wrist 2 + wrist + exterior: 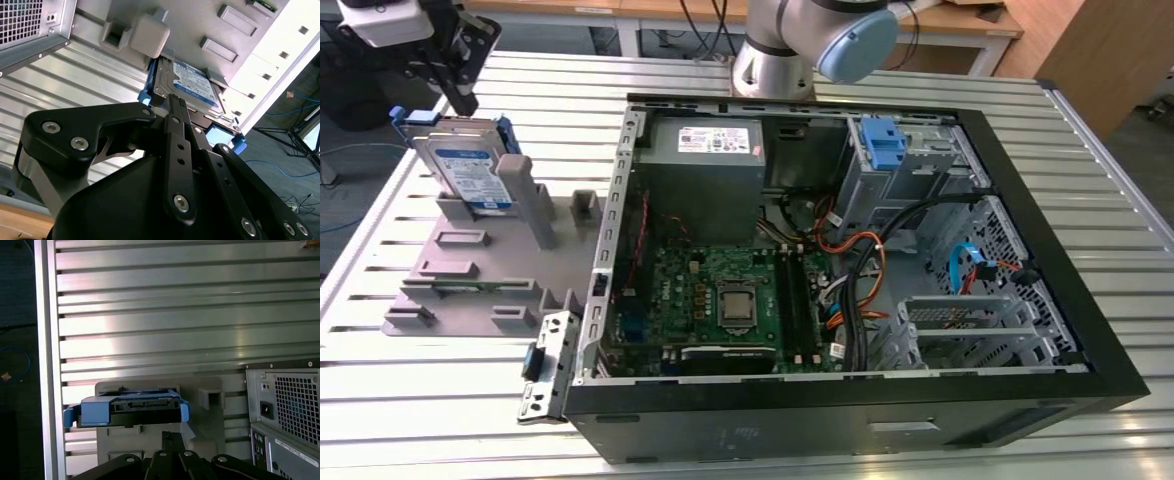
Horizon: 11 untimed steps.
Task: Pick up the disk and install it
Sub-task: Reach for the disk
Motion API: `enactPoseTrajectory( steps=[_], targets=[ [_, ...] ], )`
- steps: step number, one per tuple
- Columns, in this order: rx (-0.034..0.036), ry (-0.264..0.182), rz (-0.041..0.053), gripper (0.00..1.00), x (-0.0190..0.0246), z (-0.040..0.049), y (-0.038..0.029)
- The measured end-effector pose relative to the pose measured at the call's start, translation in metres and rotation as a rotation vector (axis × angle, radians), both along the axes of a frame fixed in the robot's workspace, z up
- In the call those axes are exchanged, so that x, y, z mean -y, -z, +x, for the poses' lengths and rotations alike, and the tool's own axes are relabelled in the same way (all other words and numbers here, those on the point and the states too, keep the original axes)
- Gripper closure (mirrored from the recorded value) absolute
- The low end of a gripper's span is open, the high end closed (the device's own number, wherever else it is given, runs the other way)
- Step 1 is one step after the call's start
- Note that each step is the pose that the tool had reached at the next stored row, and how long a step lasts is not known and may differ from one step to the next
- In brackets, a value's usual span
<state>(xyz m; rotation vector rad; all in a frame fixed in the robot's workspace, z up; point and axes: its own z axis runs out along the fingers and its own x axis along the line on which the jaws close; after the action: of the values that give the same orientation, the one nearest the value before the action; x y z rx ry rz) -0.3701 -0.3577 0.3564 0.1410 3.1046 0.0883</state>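
Observation:
The disk [467,170] is a silver-grey drive with a blue-and-white label in a blue carrier. It stands on edge, leaning in a slot of the grey fixture [467,270] at the exterior view's left. My gripper [463,98] hangs just above its upper edge, with its black fingers together and nothing between them. In the second wrist view the fingertips [175,100] sit at the edge of the disk [192,82]. The first wrist view has the disk [132,407] end-on, just beyond the gripper [172,436].
An open computer case [1067,300] lies on the slatted metal table [400,420], to the exterior view's right of the fixture. Inside are a grey power supply [707,140], the motherboard [720,300], cables and a blue bracket [883,145] at the drive bay.

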Motion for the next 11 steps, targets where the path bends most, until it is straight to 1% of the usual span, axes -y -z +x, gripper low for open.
enactPoseTrajectory(
  steps=[2, 8, 11],
  targets=[
    [-0.0001, 0.0, -0.0001, 0.89, -0.0005, -0.0037, 0.0008],
    [-0.0001, 0.0, -0.0001, 0.89, -0.0029, -0.0202, 0.0031],
    [0.0001, 0.0, -0.0002, 0.89, -0.0029, -0.0223, 0.0038]
  ],
)
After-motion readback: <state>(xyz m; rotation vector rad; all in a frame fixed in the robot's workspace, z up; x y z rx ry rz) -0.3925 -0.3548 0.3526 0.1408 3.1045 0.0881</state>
